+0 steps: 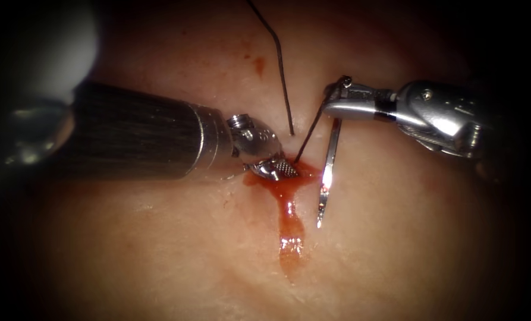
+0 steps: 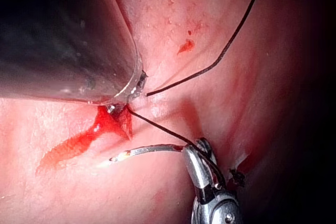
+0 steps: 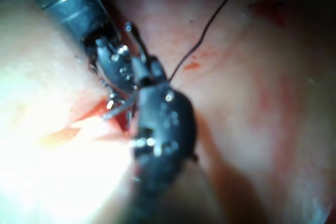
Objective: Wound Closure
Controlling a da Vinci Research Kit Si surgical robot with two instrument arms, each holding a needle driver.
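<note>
My right tool (image 1: 336, 102) is shut on the curved needle (image 1: 329, 160) close to its thread end. The needle hangs free above the tissue (image 1: 158, 249), just right of the cut (image 1: 290, 185), with its tip pointing down the picture. Dark thread (image 1: 308, 132) runs from the needle's tail to the cut's upper end; a second strand (image 1: 280, 59) rises out of a stitch hole there. My left tool (image 1: 280, 169) rests at that upper end, open with a toothed jaw face showing and nothing in it. The left wrist view shows the needle (image 2: 152, 150) in the right tool (image 2: 202, 163).
Red fluid (image 1: 290, 226) pools in the cut and runs down from it. A small red spot (image 1: 259, 64) marks the tissue above. The left tool's dark shaft (image 1: 134, 139) lies across the tissue left of the cut. Both tools (image 3: 113, 64) sit close together.
</note>
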